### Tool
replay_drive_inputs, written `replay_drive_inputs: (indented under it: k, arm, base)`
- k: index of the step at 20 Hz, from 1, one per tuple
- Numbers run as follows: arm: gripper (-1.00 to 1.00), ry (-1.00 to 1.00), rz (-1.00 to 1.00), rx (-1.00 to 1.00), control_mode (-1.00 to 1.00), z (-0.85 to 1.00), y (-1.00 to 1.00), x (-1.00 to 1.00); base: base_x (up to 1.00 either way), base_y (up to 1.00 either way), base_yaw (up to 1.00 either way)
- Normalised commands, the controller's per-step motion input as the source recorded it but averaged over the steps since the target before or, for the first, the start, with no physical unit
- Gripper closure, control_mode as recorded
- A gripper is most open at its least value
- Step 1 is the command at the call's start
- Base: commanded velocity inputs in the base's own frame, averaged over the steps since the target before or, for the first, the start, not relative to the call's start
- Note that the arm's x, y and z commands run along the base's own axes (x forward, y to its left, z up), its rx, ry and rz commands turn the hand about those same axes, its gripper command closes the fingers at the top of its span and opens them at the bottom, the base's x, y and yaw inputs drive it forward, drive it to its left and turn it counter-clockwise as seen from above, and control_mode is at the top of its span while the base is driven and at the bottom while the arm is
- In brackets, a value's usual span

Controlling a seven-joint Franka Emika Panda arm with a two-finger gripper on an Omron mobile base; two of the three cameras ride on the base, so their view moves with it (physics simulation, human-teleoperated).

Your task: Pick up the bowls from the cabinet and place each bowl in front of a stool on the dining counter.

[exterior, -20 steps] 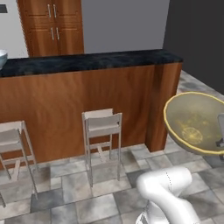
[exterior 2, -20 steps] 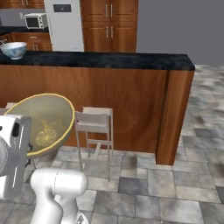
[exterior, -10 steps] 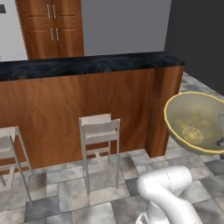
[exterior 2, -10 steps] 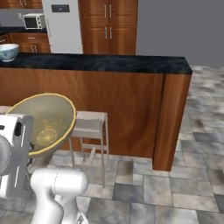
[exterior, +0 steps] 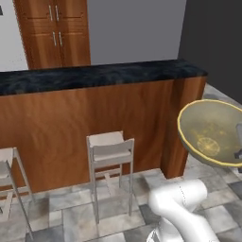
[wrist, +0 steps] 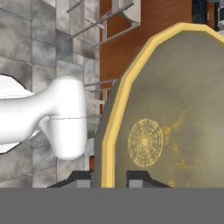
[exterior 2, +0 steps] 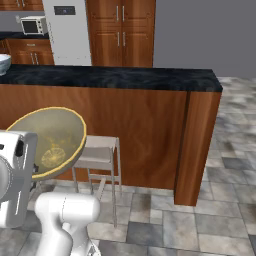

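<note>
The olive-tan bowl [wrist: 175, 113] is pinched at its yellowish rim by the gripper [wrist: 109, 178]: in the hand view one of the dark fingers [wrist: 81, 179] sits outside the wall and the other inside, closed on the rim, with the ringed pattern at the bowl's bottom just above them. The bowl is carried in the air, tipped on its side so its mouth faces the cameras, low in front of the dining counter's wood-panel side and well below its top.

The left base view shows the same bowl [exterior: 210, 132] at the right edge, beside the counter's end panel, with one full stool [exterior: 111, 163] before the panel and part of a second stool [exterior: 9, 182] at the left edge. The right base view shows the bowl [exterior 2: 47, 142] at the left, overlapping the stool [exterior 2: 97, 160], and adds what the left view lacks: the white bowl with blue pattern [exterior 2: 3, 63] resting on the black marbled tabletop [exterior 2: 115, 78] at its far left, a microwave [exterior 2: 33, 25] and a white refrigerator [exterior 2: 67, 30] beyond.

Both base views show a tall wooden pantry [exterior: 54, 33] behind the counter, a grey wall, and a floor [exterior 2: 220, 210] of grey stone tiles.
</note>
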Motion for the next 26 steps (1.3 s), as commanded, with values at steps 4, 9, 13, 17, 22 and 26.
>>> replay_drive_inputs:
  k: [4,9,13,17,22,26]
  arm:
    - [1.0,0.0,0.0,0.0,1.0,0.0,0.0,0.0]
    - [1.0,0.0,0.0,0.0,1.0,0.0,0.0,0.0]
    - [1.0,0.0,0.0,0.0,1.0,0.0,0.0,0.0]
    - [1.0,0.0,0.0,0.0,1.0,0.0,0.0,0.0]
    - [1.0,0.0,0.0,0.0,1.0,0.0,0.0,0.0]
    - [1.0,0.0,0.0,0.0,1.0,0.0,0.0,0.0]
  base:
    - [0.64,0.04,0.0]
    - [0.57,0.21,-0.01]
    - [0.53,0.5,-0.06]
    - [0.44,0.6,-0.1]
    - [0.51,0.5,-0.09]
    - [0.74,0.19,-0.01]
